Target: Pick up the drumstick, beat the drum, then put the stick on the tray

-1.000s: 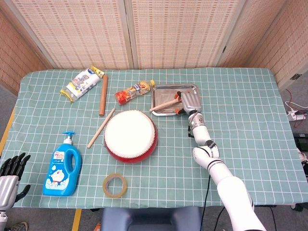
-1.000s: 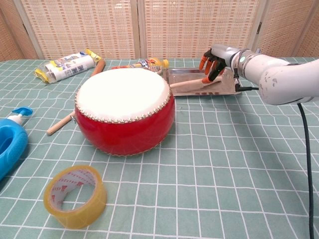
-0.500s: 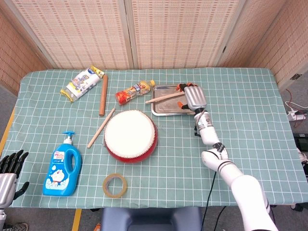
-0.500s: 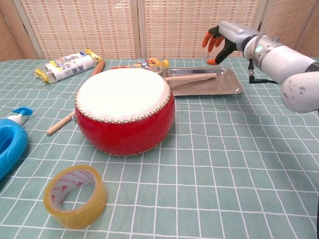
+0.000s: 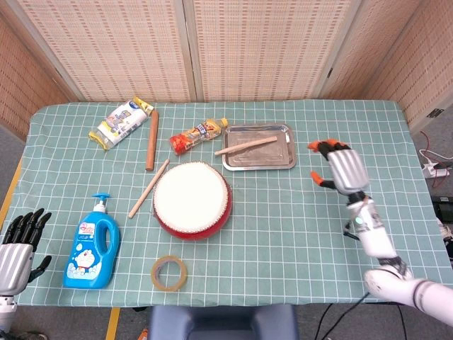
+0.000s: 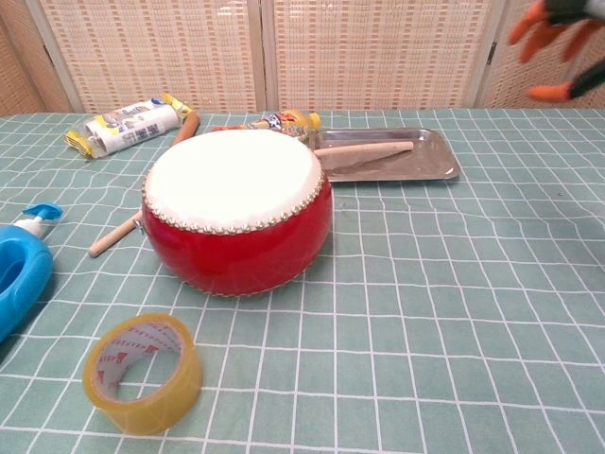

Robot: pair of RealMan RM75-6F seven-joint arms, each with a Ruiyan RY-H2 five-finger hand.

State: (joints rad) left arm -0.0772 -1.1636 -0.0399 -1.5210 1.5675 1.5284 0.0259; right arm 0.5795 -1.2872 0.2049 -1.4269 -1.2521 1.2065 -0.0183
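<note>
A wooden drumstick (image 5: pixel 245 146) (image 6: pixel 364 148) lies across the metal tray (image 5: pixel 283 159) (image 6: pixel 437 169), its left end overhanging the rim. The red drum (image 5: pixel 192 200) (image 6: pixel 236 208) with a white skin stands in front of the tray, to its left. My right hand (image 5: pixel 335 167) (image 6: pixel 561 43) hovers to the right of the tray, fingers spread and holding nothing; in the chest view it is blurred at the top right corner. My left hand (image 5: pixel 17 241) hangs off the table's near left corner, fingers apart and empty.
A second stick (image 5: pixel 148 188) (image 6: pixel 113 236) lies left of the drum, and a thicker rod (image 5: pixel 151 139) behind it. A packet and a drink bottle lie at the back. A blue soap bottle (image 5: pixel 93 247) and a tape roll (image 5: pixel 169 273) (image 6: pixel 142 372) are near the front edge.
My right hand has let go of the drumstick, which now lies on the tray, and has pulled away to the right and up. The left hand shifted slightly.
</note>
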